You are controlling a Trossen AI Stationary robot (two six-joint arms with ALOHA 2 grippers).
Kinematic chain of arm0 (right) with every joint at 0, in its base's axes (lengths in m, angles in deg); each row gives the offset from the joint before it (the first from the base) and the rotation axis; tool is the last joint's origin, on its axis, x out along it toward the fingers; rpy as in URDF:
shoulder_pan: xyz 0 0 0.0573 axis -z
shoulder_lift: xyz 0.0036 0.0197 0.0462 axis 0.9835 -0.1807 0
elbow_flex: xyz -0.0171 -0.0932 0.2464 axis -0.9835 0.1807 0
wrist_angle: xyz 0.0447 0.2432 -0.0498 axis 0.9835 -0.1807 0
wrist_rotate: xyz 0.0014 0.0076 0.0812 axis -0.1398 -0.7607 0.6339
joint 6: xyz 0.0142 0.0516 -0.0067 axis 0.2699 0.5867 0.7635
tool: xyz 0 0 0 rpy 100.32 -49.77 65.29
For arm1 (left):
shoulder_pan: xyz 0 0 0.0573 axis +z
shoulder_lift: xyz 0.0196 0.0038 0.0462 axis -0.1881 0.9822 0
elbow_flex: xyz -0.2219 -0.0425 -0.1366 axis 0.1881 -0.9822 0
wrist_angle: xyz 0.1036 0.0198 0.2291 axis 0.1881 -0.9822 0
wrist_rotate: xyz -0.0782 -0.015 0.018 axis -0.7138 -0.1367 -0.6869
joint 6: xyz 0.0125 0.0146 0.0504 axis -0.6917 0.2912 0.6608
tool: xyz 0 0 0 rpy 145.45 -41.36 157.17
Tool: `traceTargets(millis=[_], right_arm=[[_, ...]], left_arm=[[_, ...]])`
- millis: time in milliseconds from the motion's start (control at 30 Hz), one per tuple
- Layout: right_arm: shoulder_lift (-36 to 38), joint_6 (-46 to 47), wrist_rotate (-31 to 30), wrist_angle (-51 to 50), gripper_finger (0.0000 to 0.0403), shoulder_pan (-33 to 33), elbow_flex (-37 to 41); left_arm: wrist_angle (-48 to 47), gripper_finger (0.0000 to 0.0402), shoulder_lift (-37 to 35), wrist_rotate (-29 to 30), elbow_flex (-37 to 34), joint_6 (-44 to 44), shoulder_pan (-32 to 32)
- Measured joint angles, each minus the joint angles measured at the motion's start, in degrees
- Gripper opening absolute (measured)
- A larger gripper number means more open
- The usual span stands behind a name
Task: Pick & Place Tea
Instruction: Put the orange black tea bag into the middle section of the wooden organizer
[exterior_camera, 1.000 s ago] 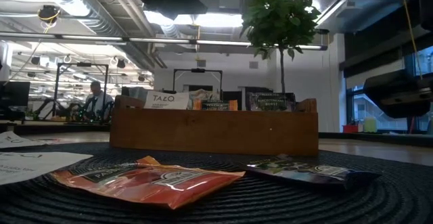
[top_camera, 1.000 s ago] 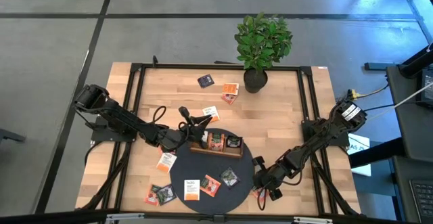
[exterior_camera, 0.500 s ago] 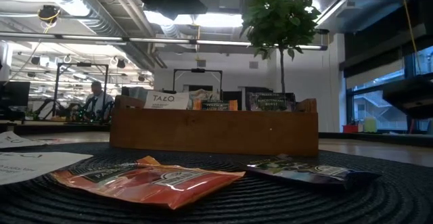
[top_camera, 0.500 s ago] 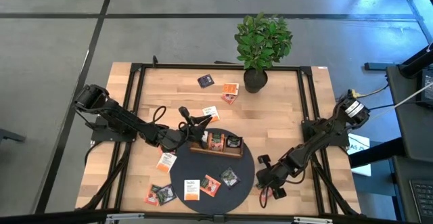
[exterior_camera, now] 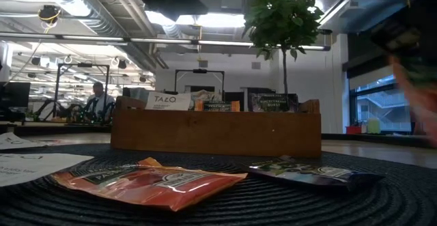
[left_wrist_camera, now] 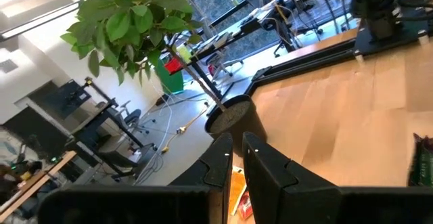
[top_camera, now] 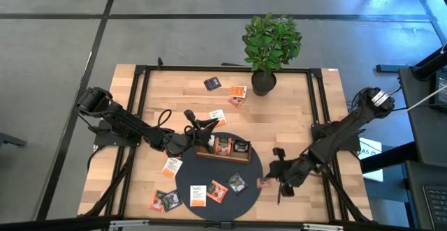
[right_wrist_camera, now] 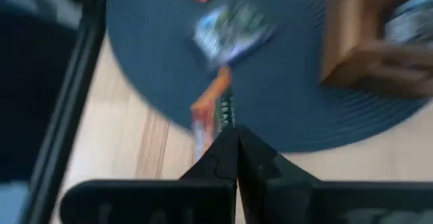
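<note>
Since a second ago, right gripper (top_camera: 269, 183) raised toward round dark mat's (top_camera: 255, 162) right edge, clamped on thin orange-red tea sachet (right_wrist_camera: 205, 119), long axis running away from fingertips.

From my right wrist everything smears: my right hand (right_wrist_camera: 230, 139) pinches an orange sachet (right_wrist_camera: 206, 112) edge-on, so its print can't be read. The dark sachet (right_wrist_camera: 233, 28) on the round mat (right_wrist_camera: 291, 109) beyond is a blur, and the wooden tray (right_wrist_camera: 375, 41) runs off the picture's edge. At table height my right arm is only a streak at the side. From above, the lettering on the sachets near the plant (top_camera: 271, 46) is too small to read. My left hand (left_wrist_camera: 237, 158) hides part of the orange packet (left_wrist_camera: 238, 190) past its fingers.
</note>
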Motion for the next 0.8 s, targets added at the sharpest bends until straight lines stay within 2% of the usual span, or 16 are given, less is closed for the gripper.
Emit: traceTargets(millis=[200,533,667,800], right_arm=[[4.4,0.2,-4.1,0.4,0.0001,3.9,-0.1],[4.3,-15.2,-4.6,11.8,0.0,15.4,-0.9],[2.4,-19.8,-4.6,13.3,0.0,19.2,-3.2],[-2.6,-23.8,-3.1,13.6,0.0,21.3,-7.9]], left_arm=[[0.0,0.0033,0.0,7.7,0.0,-0.1,-0.6],[-0.4,0.0033,0.0,15.9,0.0,0.0,-2.2],[-0.4,0.0033,0.0,18.0,0.0,0.0,-3.3],[-0.9,0.0033,0.0,19.0,0.0,0.0,-4.5]])
